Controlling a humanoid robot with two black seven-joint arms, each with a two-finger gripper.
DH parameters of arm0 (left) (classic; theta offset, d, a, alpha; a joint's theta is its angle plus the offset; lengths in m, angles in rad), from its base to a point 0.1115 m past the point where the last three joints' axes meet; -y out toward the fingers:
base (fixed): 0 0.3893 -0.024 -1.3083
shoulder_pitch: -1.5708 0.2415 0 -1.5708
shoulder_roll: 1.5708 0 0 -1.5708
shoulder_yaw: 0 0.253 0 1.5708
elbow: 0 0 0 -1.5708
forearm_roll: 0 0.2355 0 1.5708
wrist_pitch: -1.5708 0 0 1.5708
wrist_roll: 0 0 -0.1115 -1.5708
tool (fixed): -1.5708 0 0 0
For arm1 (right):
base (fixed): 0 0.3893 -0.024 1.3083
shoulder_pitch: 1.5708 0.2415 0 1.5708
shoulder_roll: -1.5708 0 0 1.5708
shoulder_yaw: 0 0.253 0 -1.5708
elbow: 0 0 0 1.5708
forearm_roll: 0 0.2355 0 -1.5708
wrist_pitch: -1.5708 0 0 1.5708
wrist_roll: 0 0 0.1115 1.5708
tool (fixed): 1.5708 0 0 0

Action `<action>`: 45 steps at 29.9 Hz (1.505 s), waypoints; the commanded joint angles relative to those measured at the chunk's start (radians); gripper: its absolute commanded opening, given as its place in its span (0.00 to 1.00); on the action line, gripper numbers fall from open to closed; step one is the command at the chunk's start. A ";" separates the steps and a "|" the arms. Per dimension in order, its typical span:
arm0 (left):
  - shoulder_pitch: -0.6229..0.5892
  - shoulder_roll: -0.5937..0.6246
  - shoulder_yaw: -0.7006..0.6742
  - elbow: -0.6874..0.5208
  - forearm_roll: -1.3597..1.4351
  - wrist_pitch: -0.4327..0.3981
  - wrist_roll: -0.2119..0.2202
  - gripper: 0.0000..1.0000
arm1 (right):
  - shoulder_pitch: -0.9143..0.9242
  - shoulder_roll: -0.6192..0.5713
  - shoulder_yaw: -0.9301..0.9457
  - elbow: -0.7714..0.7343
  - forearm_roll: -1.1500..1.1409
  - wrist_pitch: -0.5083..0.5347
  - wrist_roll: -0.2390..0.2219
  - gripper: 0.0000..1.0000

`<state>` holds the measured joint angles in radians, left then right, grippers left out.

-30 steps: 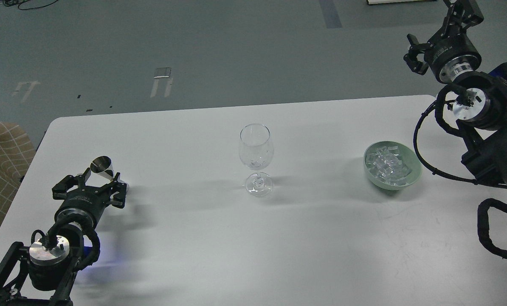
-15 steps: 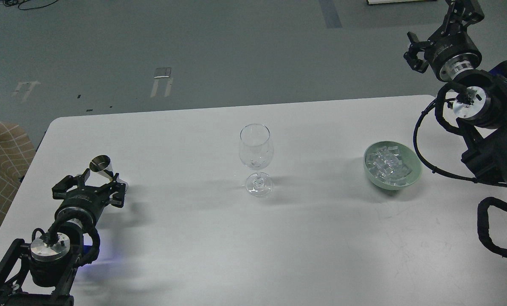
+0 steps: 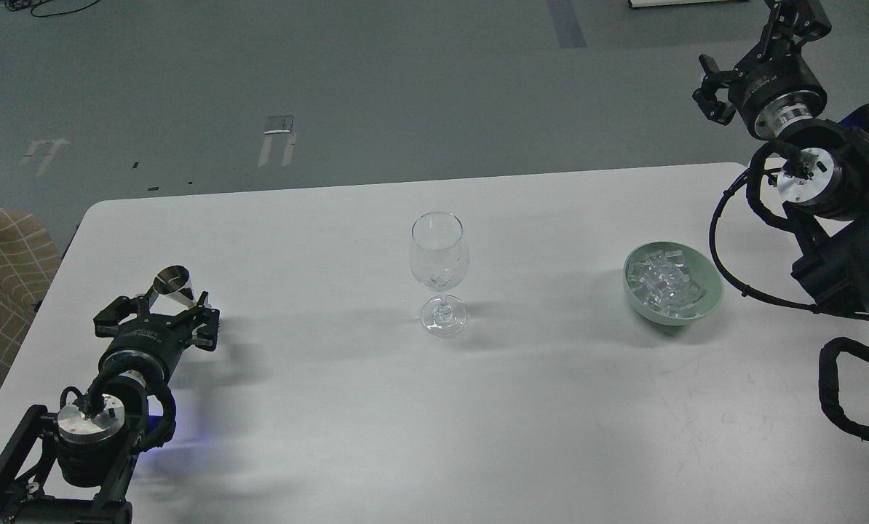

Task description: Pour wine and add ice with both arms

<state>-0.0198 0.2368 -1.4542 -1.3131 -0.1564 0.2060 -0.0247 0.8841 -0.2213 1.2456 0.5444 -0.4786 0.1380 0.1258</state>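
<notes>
A clear stemmed glass stands upright mid-table. Clear ice cubes fill a pale green bowl at the right. A small silver metal cup stands at the left; I cannot see the wine or tell whether it is inside. My left gripper is open and low on the table, its fingers spread either side of the cup's near side. My right gripper is open and empty, raised high beyond the table's far right corner, well above and behind the bowl.
The white table ends at a far edge behind the glass and a rounded corner at far left. A tan checked seat stands off the left edge. My right arm's cables hang beside the bowl.
My left arm has shifted slightly, its gripper still at the silver cup. My right gripper has not moved. The glass, bowl and cup have not moved.
</notes>
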 commanded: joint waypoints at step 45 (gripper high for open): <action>-0.057 -0.013 0.000 0.089 0.001 -0.046 0.002 0.55 | 0.018 0.000 0.000 -0.003 -0.002 -0.003 0.000 1.00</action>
<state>-0.0769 0.2268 -1.4543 -1.2291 -0.1565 0.1629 -0.0230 0.9004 -0.2217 1.2455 0.5415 -0.4802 0.1359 0.1258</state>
